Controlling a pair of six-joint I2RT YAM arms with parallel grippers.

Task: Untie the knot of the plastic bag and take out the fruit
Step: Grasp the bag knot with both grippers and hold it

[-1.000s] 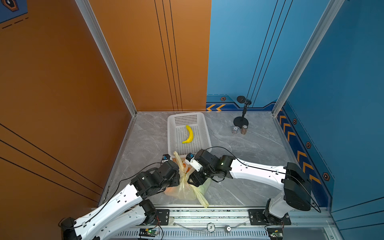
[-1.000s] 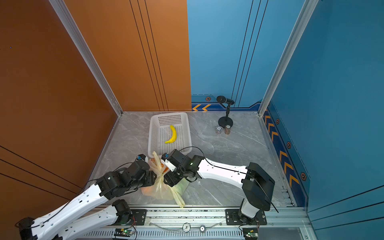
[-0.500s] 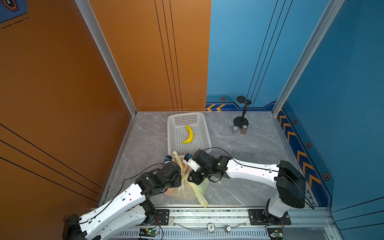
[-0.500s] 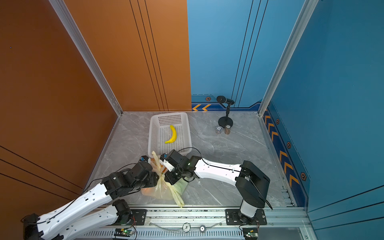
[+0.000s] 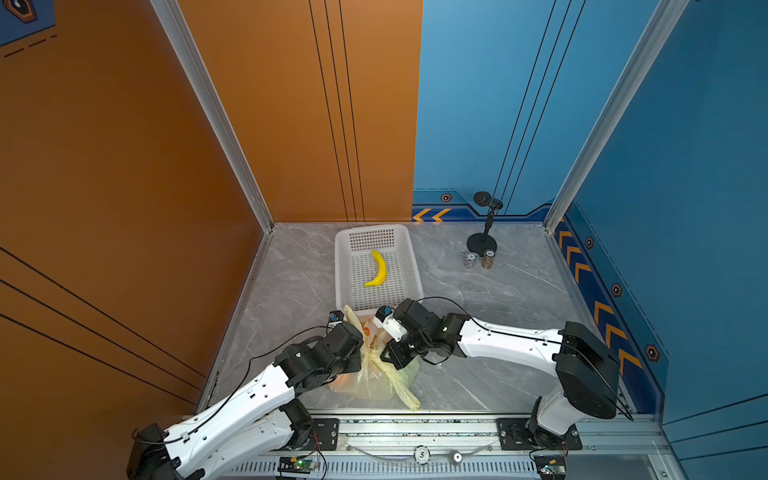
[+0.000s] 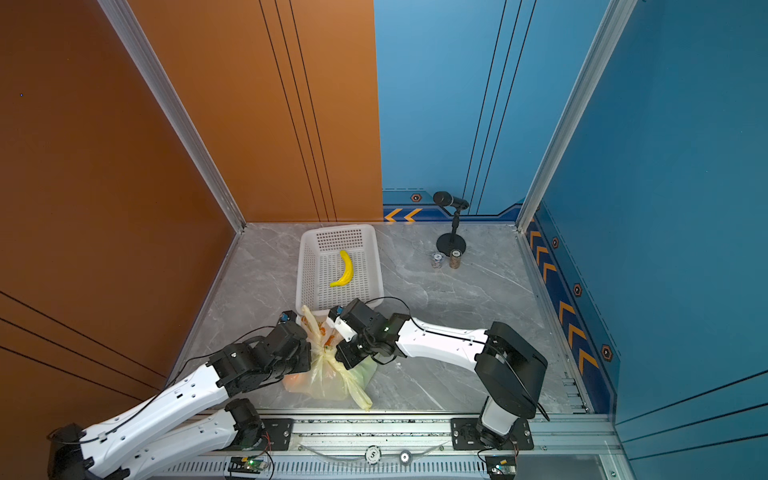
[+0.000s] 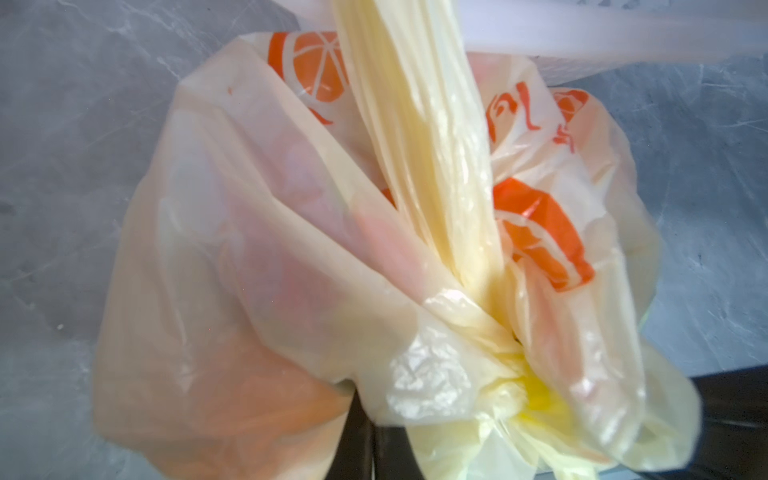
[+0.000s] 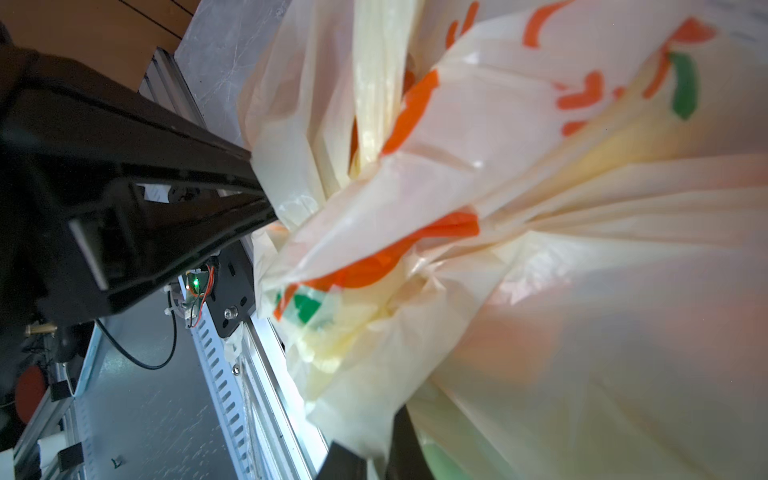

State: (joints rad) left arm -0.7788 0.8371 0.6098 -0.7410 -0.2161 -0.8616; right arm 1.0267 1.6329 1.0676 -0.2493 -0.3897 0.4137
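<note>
Yellow plastic bag (image 5: 376,384) pinched by left pincer (image 5: 360,358), right pincer (image 5: 390,358).

left arm (image 5: 249,399) stretching low toward the plastic bag (image 5: 376,384) from its left, left gripper (image 5: 362,353) pinching the crinkled plastic at its top, right arm (image 5: 511,343) reaching in from its right, right gripper (image 5: 388,358) clamping the same gathered top

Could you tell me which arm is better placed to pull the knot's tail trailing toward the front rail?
Probably the right: the right claw is shut on the plastic bag beside the knot, where that tail leaves; the left claw grips the opposite side.
</note>
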